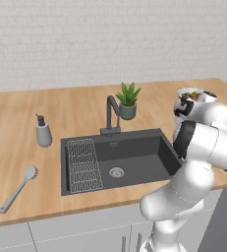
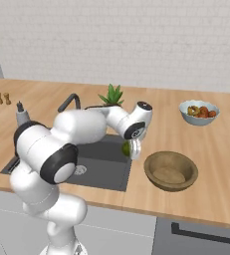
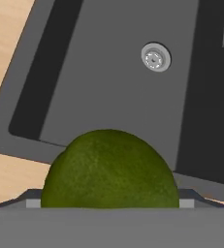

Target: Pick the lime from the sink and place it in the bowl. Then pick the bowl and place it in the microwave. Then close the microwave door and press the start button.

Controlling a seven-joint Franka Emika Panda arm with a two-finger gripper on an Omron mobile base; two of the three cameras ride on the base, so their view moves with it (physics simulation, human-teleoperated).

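You see the gripper (image 2: 131, 149) near the middle of the right base view, holding the lime (image 2: 126, 148) above the sink's (image 2: 117, 174) right edge, left of the wooden bowl (image 2: 171, 171).

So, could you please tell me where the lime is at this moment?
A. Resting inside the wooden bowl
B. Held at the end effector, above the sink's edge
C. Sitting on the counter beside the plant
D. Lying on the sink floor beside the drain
B: the lime sits right at the end effector, lifted over the rim of the sink, with the wooden bowl holding no lime.
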